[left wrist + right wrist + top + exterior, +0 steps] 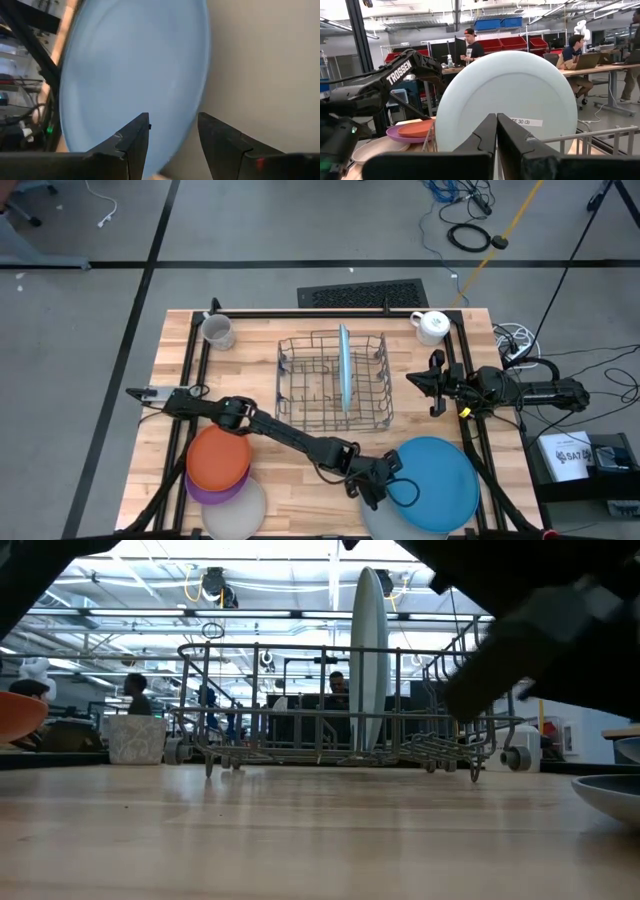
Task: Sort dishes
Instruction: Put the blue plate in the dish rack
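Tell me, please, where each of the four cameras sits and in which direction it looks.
High view: above the table, looking straight down; both arms, the dish rack, left gripper at the big blue plate.
Low view: at tabletop height, facing the rack; a dark arm overhead.
Left wrist view: over that blue plate, open fingers showing.
Right wrist view: facing the racked pale plate, shut fingers showing.
Shared: the racked plate, high, low, right wrist.
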Motion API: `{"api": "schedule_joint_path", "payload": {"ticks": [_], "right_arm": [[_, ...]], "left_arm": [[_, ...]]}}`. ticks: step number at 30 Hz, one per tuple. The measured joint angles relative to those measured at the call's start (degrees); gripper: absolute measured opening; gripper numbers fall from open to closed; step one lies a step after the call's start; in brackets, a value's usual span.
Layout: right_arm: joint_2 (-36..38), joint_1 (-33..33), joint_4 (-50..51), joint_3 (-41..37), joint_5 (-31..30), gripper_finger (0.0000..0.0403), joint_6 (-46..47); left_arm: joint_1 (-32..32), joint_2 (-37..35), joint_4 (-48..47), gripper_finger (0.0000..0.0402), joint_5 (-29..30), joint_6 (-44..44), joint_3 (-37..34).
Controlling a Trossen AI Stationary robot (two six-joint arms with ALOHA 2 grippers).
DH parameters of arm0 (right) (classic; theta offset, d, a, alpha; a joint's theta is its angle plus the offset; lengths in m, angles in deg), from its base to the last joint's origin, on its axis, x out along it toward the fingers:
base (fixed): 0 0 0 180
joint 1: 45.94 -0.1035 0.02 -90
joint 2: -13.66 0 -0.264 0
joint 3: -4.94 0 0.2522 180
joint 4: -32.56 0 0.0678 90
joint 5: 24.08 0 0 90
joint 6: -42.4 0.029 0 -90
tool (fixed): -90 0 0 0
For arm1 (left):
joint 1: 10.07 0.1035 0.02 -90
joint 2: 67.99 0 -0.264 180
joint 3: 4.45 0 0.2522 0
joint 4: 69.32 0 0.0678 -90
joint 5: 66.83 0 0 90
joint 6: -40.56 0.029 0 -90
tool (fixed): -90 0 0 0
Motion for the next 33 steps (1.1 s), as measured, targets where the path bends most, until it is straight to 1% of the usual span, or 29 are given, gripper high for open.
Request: {"api": "schedule_joint_path", "payload": {"ticks": [3,11,14,16,21,30,33], "right_arm": [[0.0,0.0,0.0,0.0,0.0,0.0009,0.0],[0.0,0.0,0.1,0.0,-1.1,0.0009,0.2],[0.0,0.0,0.0,0.0,-1.2,0.0009,0.2],[0.0,0.0,0.0,0.0,-1.2,0.0009,0.2],[0.0,0.0,0.1,0.0,-1.2,0.0009,0.2],[0.0,0.0,0.1,0.0,-1.2,0.0009,0.2],[0.0,0.0,0.1,0.0,-1.2,0.0009,0.2]], "left_arm": [[-0.1,0.9,0.2,0.0171,-1.5,-1.2,0.0],[-0.5,1.8,3.6,0.0169,-2.4,-2.0,0.0],[-0.5,2.4,4.1,0.0157,-3.7,-2.8,-0.1],[-0.6,3.0,6.4,0.0144,-4.2,-2.8,0.0],[-0.6,3.7,7.1,0.0117,-5.3,-4.3,0.0],[-0.6,3.8,7.1,0.0106,-5.7,-4.8,-0.1],[-0.6,3.8,7.5,0.0085,-5.3,-4.8,-0.1]]}}
